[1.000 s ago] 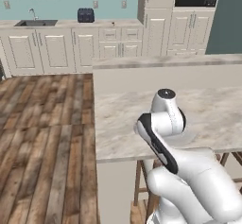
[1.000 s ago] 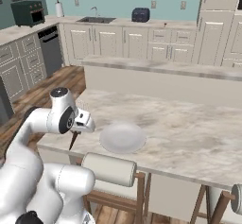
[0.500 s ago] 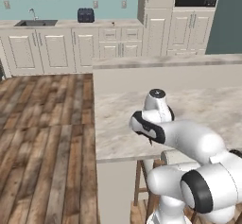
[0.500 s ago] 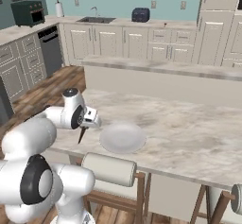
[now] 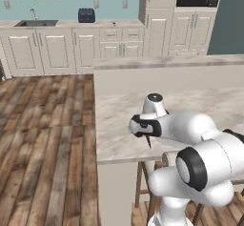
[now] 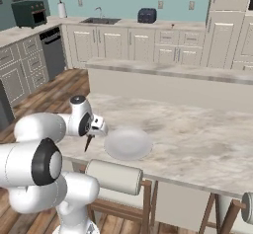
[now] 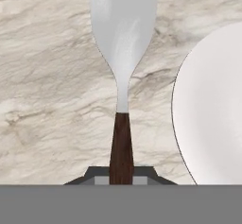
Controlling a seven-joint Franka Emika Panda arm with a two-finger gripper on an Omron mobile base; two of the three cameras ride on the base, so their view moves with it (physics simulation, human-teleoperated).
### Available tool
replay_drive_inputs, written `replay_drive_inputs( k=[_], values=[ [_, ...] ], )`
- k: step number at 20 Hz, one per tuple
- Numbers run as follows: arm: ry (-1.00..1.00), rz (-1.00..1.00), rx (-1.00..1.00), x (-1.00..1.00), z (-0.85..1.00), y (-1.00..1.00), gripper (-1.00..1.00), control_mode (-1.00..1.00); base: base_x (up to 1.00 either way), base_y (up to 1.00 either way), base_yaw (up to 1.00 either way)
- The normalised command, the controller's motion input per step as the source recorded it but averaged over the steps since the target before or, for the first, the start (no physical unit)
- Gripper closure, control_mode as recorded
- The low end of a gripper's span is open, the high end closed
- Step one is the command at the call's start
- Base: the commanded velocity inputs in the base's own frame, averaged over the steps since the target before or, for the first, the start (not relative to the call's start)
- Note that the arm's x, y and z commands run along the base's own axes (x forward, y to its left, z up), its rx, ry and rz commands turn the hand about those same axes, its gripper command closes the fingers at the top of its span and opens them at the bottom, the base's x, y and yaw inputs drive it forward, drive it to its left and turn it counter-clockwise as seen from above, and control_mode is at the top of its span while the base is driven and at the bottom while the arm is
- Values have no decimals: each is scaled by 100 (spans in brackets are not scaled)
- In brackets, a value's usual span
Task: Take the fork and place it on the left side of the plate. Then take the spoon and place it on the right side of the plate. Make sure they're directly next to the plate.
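My pincer [image 6: 92, 138] is clamped on the fork's [image 7: 123, 53] dark handle, tines pointing away from me over the marbled counter [image 7: 52, 86]. In the hand view the white plate [image 7: 212, 109] lies just right of the fork, apart from it. Beyond stand cream cabinets [image 6: 148, 45] and a teal wall [image 5: 62, 3]. My arm [image 5: 181, 127] reaches low across the counter's near edge.

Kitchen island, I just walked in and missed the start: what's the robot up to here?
The white arm's hand is shut on the fork, gripping its dark handle and holding it over the marble counter just left of the white plate. In the hand view the tines point away, with the plate's rim close beside the fork. The fork hasn't been set down yet.
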Motion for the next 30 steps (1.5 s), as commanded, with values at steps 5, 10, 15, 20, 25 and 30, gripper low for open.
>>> replay_drive_inputs(
  k=[5,10,15,20,25,30],
  values=[
    [0,0,0,3,-18,0,100,-100,0,0,0],
    [0,0,0,2,-15,0,100,-100,0,0,0],
    [1,-2,0,20,-8,0,100,-100,0,0,0],
    [2,-3,0,23,-10,0,100,-100,0,0,0],
    [0,-2,0,16,-16,0,100,-100,0,0,0],
    [0,-1,0,9,-24,0,100,-100,0,0,0]
  ],
)
